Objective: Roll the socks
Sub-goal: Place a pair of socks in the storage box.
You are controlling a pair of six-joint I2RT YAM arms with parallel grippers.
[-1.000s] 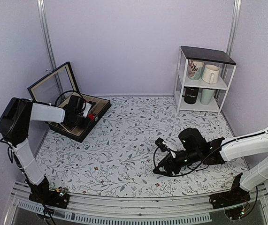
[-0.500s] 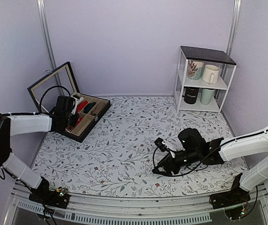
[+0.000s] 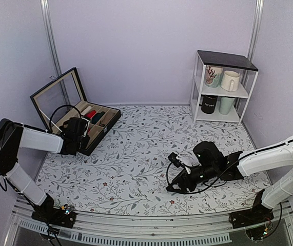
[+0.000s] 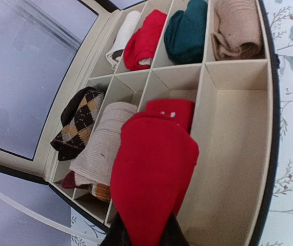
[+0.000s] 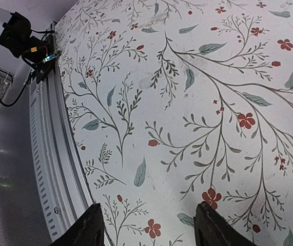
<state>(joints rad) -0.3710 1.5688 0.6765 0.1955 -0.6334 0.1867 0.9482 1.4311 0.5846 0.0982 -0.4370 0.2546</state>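
The socks (image 4: 154, 169) are a bright red strip with small white marks at the far end, hanging over the divided box (image 4: 203, 82) above a middle compartment. My left gripper (image 4: 142, 237) is shut on their near end, its dark fingers pinching the fabric at the bottom of the left wrist view. From above, the left gripper (image 3: 77, 137) sits at the box's near-left edge and hides the socks. My right gripper (image 3: 176, 185) hovers low over the floral table with its fingers (image 5: 87, 225) wide apart and nothing between them.
The box (image 3: 101, 123) holds a second red roll (image 4: 143, 43), a dark green roll (image 4: 187, 31), cream and beige rolls and an argyle one (image 4: 79, 123); its right compartment (image 4: 233, 154) is bare. Its glass lid (image 3: 56, 95) stands open. A white shelf with mugs (image 3: 223, 87) stands back right.
My left arm has swung and drawn the gripper back from over the box's middle to its near-left edge, still holding the red socks. The right arm has barely moved.
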